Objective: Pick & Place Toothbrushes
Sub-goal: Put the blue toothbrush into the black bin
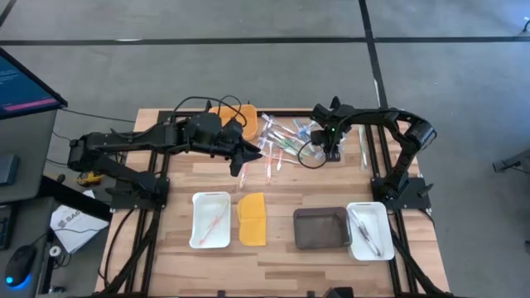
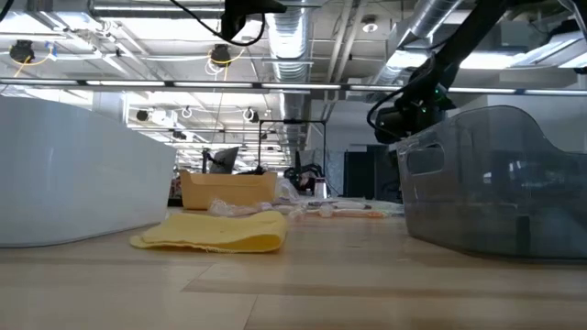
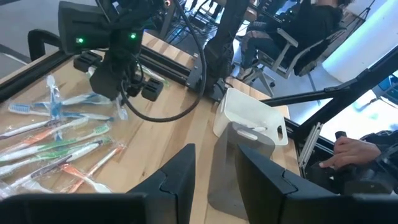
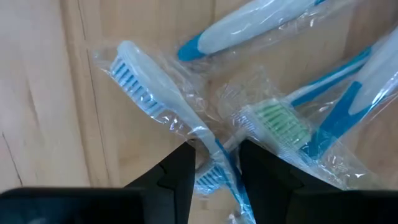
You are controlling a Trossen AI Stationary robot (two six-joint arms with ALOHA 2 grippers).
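Right end effector (image 4: 214, 163) (fingers narrowly parted), low over blue toothbrush (image 4: 180, 112), in wrapper

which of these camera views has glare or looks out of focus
Low view: bright ceiling lights glare overhead, and the near white tray and grey bin loom large and soft. Right wrist view: wrapped toothbrushes shine with plastic glare, right pincer dark at the edge. High view: evenly lit, soft shadows on the table.
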